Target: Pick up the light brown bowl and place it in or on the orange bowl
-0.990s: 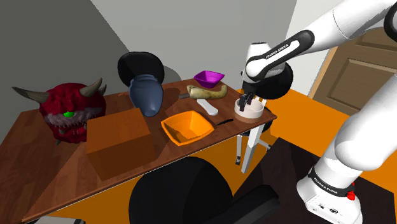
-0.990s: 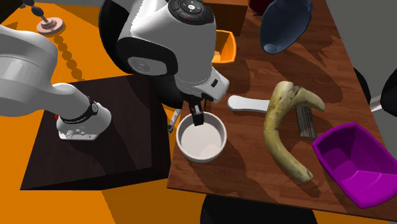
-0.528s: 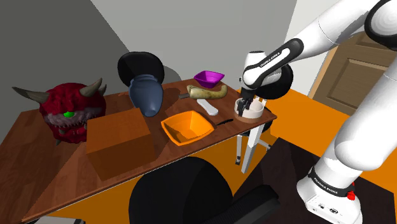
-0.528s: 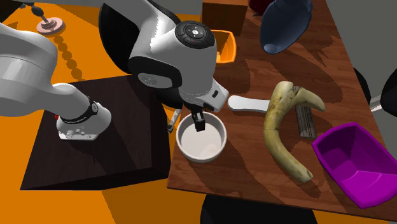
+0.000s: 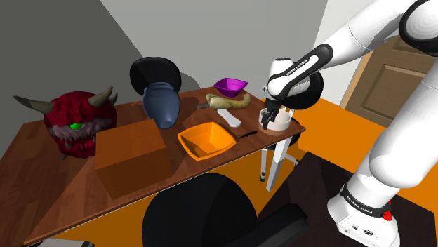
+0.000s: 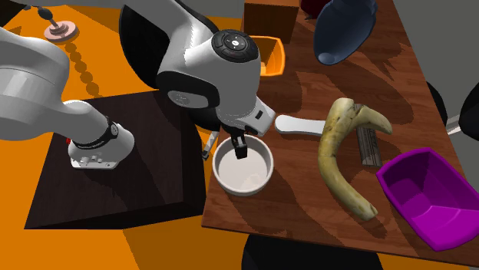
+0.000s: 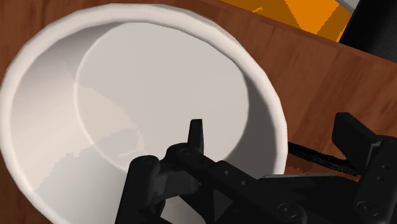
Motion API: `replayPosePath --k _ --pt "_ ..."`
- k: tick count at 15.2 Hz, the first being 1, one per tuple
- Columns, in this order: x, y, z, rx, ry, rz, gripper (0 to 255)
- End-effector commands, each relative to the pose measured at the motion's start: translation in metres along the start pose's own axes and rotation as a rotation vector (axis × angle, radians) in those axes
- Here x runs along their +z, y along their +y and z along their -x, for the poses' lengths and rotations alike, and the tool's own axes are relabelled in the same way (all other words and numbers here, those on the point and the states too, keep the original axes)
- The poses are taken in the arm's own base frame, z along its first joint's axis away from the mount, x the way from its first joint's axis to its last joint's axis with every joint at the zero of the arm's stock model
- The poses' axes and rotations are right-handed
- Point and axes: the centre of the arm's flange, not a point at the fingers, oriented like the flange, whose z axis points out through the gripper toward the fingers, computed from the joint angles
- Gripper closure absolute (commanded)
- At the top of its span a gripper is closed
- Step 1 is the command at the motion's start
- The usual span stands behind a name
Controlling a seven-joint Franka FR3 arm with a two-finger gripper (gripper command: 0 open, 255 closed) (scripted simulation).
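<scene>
Gripper point(image 6: 239, 146) astride bowl point(image 6: 247, 181) rim; arm point(image 5: 303, 63) "FRANKA EMIKA".

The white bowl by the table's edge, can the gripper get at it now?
Likely yes: the open gripper straddles the wall of the white bowl, one finger inside, one outside, and nothing lies in or over the bowl.

Domestic interior, simulated. A wooden table point(image 5: 67, 184) carrying assorted household objects stands on an orange floor point(image 5: 330, 121) before grey walls point(image 5: 63, 42); the panelled wooden door point(image 5: 385, 76) at the shoulder view's far right indicates a furnished home.
</scene>
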Motion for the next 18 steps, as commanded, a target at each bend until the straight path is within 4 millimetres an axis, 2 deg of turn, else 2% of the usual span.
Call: replayPosePath --k 1,10,18 --pt "0.0 0.0 0.0 0.0 0.0 0.0 255" --pt "0.0 0.0 0.0 0.0 0.0 0.0 255" --pt "-0.042 0.0 0.001 0.0 0.0 0.0 255"
